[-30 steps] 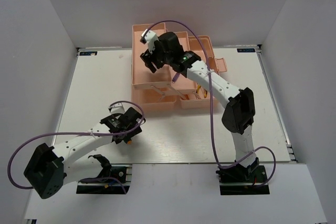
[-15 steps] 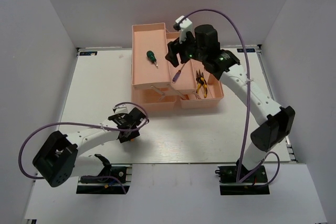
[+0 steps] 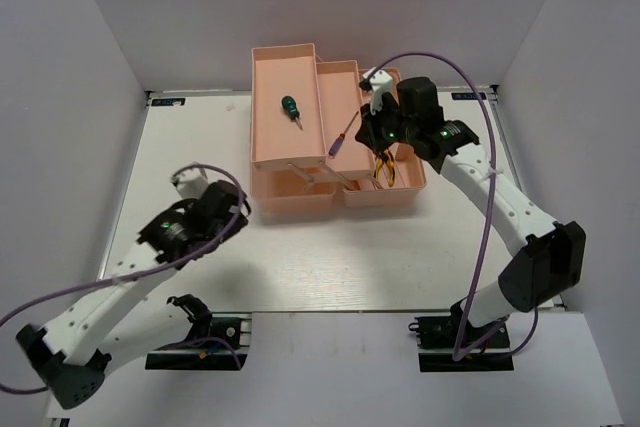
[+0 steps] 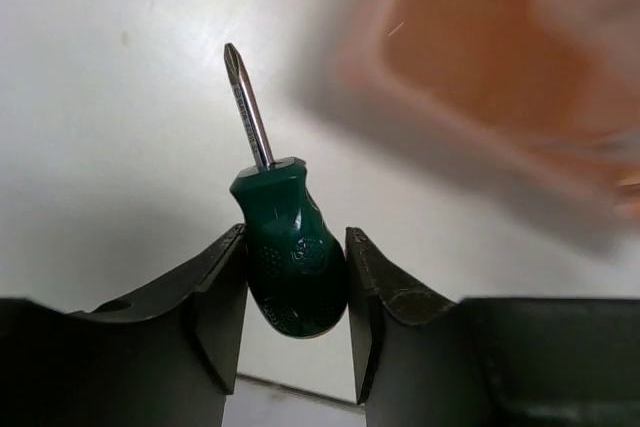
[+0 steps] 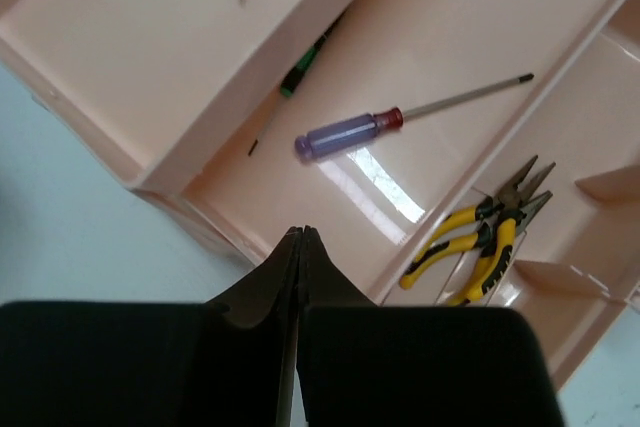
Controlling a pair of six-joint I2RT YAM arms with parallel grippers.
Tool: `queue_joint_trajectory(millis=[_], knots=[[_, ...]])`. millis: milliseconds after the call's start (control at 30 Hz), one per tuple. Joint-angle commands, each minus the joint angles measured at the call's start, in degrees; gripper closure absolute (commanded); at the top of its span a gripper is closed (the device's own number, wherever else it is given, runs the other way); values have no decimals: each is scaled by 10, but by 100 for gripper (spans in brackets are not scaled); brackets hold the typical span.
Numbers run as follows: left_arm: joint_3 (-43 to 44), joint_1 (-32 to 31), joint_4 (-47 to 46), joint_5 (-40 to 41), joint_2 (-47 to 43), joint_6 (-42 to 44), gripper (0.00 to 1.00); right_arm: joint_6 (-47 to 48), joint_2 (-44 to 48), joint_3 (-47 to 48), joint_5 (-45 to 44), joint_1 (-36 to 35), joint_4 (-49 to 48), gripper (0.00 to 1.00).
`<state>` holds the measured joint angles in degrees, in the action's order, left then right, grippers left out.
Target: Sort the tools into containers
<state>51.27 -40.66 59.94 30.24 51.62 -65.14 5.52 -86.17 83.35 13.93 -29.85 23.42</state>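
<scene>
Left claw (image 4: pixel 296 292) has closed on a stubby green screwdriver (image 4: pixel 283 227), tip pointing ahead. The pink toolbox (image 4: pixel 470 97) is ahead-right, blurred. Right claw (image 5: pixel 300 247) has pinched together, empty, with the purple screwdriver (image 5: pixel 350 133) and pliers (image 5: pixel 480 237) just ahead. Probably the last tool left to sort.

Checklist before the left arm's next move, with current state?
1. Left gripper grip on green screwdriver: ok, handle pinched from both sides.
2. Screwdriver lifted off the table: ok.
3. Its tip apart from the toolbox: ok.
4. Right gripper shut and empty: ok.
5. Top tray uncovered: ok, the right arm hovers over the pliers side; a second green screwdriver lies in the tray.
</scene>
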Motion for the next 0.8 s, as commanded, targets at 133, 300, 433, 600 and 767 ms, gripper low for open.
queue_joint_trajectory(millis=[133, 300, 433, 600, 767], knots=[[168, 2, -77, 96, 16, 173, 98, 49, 45, -62, 21, 29, 22, 100], [272, 13, -196, 69, 145, 271, 98, 49, 54, -80, 39, 41, 50, 89], [340, 37, -253, 48, 242, 296, 98, 54, 75, -98, 58, 46, 60, 81], [444, 71, -237, 11, 368, 308, 97, 58, 110, -135, 75, 51, 68, 69], [478, 89, -238, -44, 405, 327, 55, 102, 149, -154, 134, 52, 70, 37]])
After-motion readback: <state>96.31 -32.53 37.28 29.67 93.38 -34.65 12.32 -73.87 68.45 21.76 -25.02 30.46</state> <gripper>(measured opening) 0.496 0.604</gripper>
